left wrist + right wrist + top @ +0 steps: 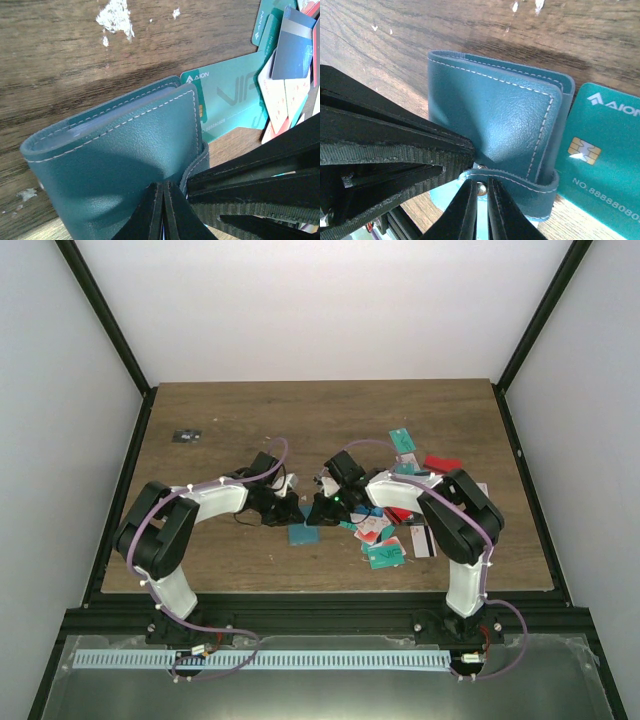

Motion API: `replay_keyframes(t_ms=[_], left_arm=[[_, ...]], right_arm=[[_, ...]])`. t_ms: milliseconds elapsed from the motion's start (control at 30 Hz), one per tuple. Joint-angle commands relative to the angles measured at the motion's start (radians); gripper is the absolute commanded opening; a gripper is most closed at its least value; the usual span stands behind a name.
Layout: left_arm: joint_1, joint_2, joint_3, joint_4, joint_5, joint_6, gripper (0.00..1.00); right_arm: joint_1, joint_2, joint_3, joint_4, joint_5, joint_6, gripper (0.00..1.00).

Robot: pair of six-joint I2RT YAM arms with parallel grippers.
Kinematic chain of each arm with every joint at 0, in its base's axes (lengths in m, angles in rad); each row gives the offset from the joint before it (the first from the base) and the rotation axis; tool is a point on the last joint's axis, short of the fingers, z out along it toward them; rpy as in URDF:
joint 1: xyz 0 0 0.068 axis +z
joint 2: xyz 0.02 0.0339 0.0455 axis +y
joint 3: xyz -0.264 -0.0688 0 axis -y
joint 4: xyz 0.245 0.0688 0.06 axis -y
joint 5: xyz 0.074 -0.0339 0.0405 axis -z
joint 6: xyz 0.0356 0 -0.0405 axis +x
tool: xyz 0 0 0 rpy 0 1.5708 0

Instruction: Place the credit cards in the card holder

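Observation:
The teal-blue card holder (303,533) lies on the wooden table between both grippers. In the left wrist view the card holder (115,150) is folded, and my left gripper (164,202) is shut on its cover at the near edge. In the right wrist view my right gripper (479,200) is shut on the snap strap of the card holder (495,110). A teal VIP credit card (230,95) lies flat to the right of the holder; it also shows in the right wrist view (600,165). More credit cards (395,540), teal, red and white, lie piled to the right.
A small dark object (186,436) lies at the far left of the table. A teal card (403,440) and a red card (443,464) lie further back on the right. Black frame posts border the table on both sides.

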Motion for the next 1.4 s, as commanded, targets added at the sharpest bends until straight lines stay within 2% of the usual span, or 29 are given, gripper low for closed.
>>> replay_keyframes(t_ms=[0, 667, 1367], left_arm=[[-0.014, 0.040, -0.015, -0.043, -0.040, 0.004, 0.04], [-0.013, 0.046, 0.011, -0.059, -0.040, 0.004, 0.04], [-0.014, 0.006, 0.011, -0.051, -0.040, -0.021, 0.04]], right_arm=[[0.005, 0.018, 0.000, 0.027, -0.014, 0.003, 0.09], [0.006, 0.050, 0.010, 0.005, 0.020, -0.009, 0.09], [0.013, 0.139, 0.068, -0.131, 0.140, -0.005, 0.09]])
